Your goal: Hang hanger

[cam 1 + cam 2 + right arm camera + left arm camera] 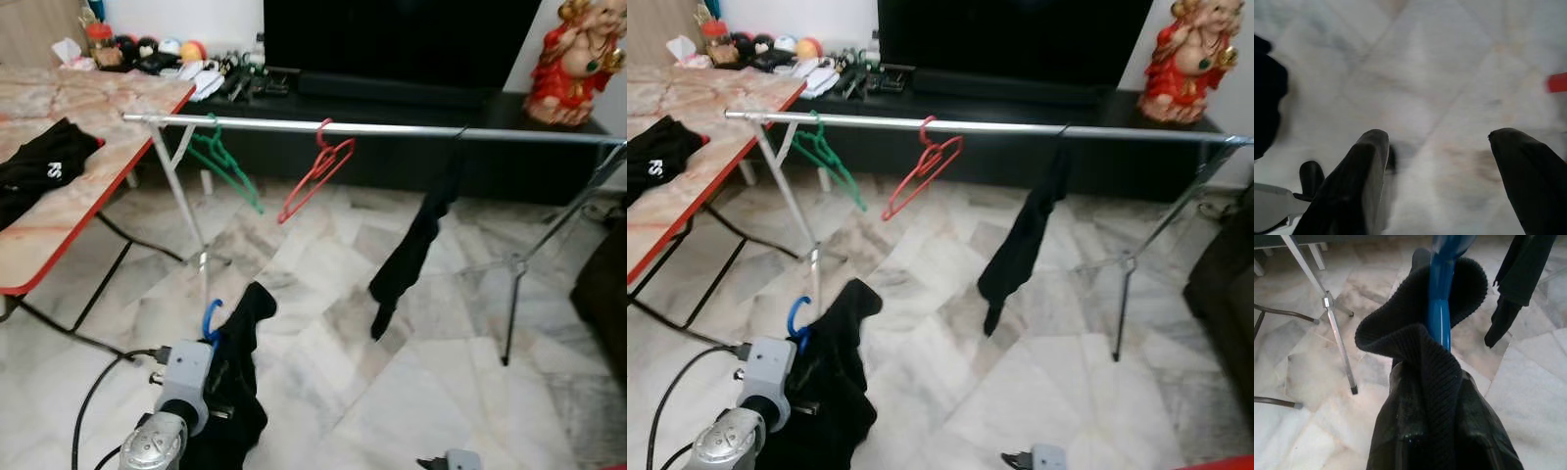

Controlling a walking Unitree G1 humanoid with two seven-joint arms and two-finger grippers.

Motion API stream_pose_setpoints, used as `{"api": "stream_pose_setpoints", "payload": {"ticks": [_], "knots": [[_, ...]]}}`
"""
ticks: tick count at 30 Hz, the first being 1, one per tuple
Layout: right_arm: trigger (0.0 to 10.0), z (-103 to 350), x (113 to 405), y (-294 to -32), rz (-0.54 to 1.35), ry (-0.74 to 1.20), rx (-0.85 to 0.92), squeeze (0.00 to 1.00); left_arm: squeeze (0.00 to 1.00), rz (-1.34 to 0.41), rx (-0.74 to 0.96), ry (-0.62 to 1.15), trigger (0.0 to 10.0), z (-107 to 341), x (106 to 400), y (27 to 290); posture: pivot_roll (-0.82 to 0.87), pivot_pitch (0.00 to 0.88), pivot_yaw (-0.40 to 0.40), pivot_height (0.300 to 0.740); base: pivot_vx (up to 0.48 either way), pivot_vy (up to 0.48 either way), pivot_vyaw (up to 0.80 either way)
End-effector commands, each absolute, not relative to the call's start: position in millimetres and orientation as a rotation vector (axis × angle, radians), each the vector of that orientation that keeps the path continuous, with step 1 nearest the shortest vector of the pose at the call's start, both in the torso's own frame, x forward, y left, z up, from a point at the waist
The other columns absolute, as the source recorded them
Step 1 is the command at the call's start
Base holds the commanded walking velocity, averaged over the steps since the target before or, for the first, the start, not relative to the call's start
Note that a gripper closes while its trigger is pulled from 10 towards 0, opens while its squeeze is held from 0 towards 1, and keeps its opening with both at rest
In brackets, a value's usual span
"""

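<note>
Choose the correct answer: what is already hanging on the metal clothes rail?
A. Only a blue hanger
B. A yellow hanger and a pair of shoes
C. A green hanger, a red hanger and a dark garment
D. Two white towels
C: on the metal rail hang a green hanger, a red hanger and a dark garment, while the blue hanger, with a black garment on it, is at the left tool, low, in front of the rail.

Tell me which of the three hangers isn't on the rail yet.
The blue hanger, carrying a black garment and held low by the left gripper. The green hanger and red hanger already hang empty on the rail.
</note>
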State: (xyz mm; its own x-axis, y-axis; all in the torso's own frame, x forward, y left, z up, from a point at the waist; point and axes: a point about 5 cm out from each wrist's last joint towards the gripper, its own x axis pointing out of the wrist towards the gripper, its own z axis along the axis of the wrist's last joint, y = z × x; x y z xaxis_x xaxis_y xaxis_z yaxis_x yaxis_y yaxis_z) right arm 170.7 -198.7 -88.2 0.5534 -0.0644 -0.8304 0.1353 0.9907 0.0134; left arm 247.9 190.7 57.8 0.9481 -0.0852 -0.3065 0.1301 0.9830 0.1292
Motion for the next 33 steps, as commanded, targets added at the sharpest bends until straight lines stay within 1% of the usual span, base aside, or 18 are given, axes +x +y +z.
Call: {"api": "stream_pose_setpoints", "payload": {"ticks": [1,5,15,17,26,33], "knots": [[10.0,-90.5,167.3,-193.5,-0.106,0.989,0.091,0.00,0.00,-0.096,0.163,0.276,10.0,62.9,249.2,197.0,0.06,0.075,-0.044,0.740,0.000,-0.472,0.00],[10.0,-90.5,167.1,-194.6,-0.110,0.991,0.090,0.00,0.00,-0.094,0.165,0.283,10.0,62.0,248.6,198.9,0.06,0.079,-0.042,0.740,0.000,-0.472,0.00],[10.0,-88.3,170.5,-200.2,-0.139,0.981,0.099,0.00,0.00,-0.070,0.137,0.267,10.0,64.3,241.8,205.7,0.06,0.118,-0.046,0.740,0.000,0.000,0.00],[10.0,-87.8,172.1,-199.2,-0.144,0.978,0.104,0.00,0.00,-0.070,0.108,0.230,10.0,69.4,243.3,206.0,0.07,0.128,-0.050,0.740,0.000,0.000,0.00],[10.0,-84.7,178.9,-199.2,-0.141,0.960,0.110,0.00,0.00,-0.070,0.087,0.217,10.0,71.0,244.0,199.5,0.06,0.146,-0.057,0.740,0.423,0.000,0.00],[10.0,-84.2,181.9,-193.7,-0.131,0.960,0.108,0.00,0.00,-0.067,0.086,0.216,10.0,72.2,244.1,202.9,0.06,0.153,-0.057,0.740,0.476,0.000,0.00]]}}
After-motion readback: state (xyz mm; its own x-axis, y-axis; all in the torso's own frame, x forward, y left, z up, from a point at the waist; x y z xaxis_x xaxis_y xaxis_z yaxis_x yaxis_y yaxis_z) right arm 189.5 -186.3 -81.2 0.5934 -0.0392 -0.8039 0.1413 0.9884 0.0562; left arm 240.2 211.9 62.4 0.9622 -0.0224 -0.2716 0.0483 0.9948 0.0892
